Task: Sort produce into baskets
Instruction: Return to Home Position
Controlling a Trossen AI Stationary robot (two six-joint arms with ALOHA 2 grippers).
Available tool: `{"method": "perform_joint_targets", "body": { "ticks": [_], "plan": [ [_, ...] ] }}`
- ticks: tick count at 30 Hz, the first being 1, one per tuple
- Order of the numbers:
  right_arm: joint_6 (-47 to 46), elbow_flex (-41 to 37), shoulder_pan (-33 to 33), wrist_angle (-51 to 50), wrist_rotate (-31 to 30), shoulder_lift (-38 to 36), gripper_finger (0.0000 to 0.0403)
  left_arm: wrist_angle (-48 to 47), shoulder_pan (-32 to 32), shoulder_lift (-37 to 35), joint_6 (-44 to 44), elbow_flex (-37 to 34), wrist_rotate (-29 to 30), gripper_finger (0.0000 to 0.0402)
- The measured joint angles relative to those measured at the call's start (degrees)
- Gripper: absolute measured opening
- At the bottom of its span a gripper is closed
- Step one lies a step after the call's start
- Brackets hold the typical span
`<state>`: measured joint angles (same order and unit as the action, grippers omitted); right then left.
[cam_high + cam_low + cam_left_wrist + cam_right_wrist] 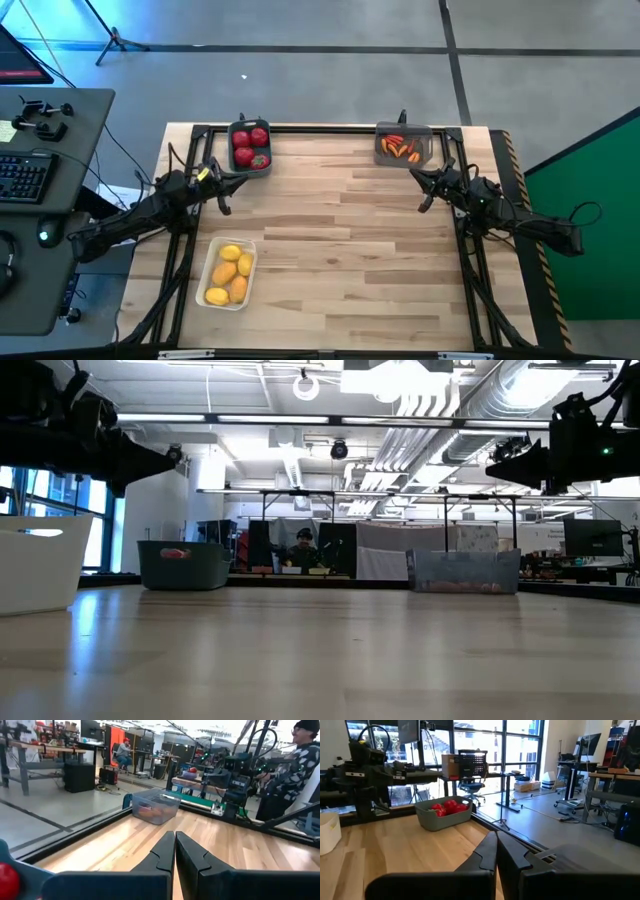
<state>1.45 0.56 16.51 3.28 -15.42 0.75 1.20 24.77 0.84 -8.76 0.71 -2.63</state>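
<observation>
The dark blue-grey bin (250,148) at the far left holds red tomatoes (248,142); it also shows in the right wrist view (444,813). The translucent grey bin (403,146) at the far right holds orange-red pepper pieces (400,148); it also shows in the left wrist view (154,806). The white tray (229,274) near the front left holds yellow lemons (230,272). My left gripper (224,196) is shut and empty beside the blue-grey bin, above the table. My right gripper (428,194) is shut and empty just near of the translucent bin.
The wooden tabletop (340,240) lies bare between the three bins. A desk with a keyboard (25,175) stands left of the table. People show in the room beyond, one close behind the table's right side (295,765).
</observation>
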Motion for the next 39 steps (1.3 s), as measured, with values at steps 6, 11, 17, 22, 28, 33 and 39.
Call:
{"method": "perform_joint_targets", "body": {
  "ticks": [6, 11, 17, 22, 28, 33, 39],
  "plan": [
    [0.0, 0.0, 0.0, 0.0, 0.0, 0.0, 0.0000, -0.1, 0.0, 0.3, 0.9, 0.0, 0.0, 0.0000],
    [0.0, 0.0, 0.0, 0.0, 0.0, 0.0, 0.0000, -0.1, 0.0, 0.4, 0.9, 0.0, 0.0, 0.0000],
    [0.0, 0.0, 0.0, 0.0, 0.1, 0.0, 0.0000, -0.1, 0.0, 0.4, 0.9, 0.0, 0.0, 0.0000],
    [0.0, 0.0, 0.0, 0.0, 0.2, 0.0, 0.0000, -0.1, 0.0, 0.4, 0.9, 0.0, -0.1, 0.0000],
    [0.0, 0.0, 0.0, 0.0, 0.2, 0.0, 0.0000, -0.1, 0.0, 0.4, 0.9, 0.0, -0.1, 0.0000],
    [0.0, 0.0, 0.0, 0.0, 0.2, 0.0, 0.0000, -0.1, 0.0, 0.4, 0.9, 0.0, -0.1, 0.0000],
    [0.0, 0.0, 0.0, 0.0, 0.2, 0.0, 0.0000, -0.1, 0.0, 0.4, 0.9, 0.0, -0.1, 0.0000]
  ]
}}
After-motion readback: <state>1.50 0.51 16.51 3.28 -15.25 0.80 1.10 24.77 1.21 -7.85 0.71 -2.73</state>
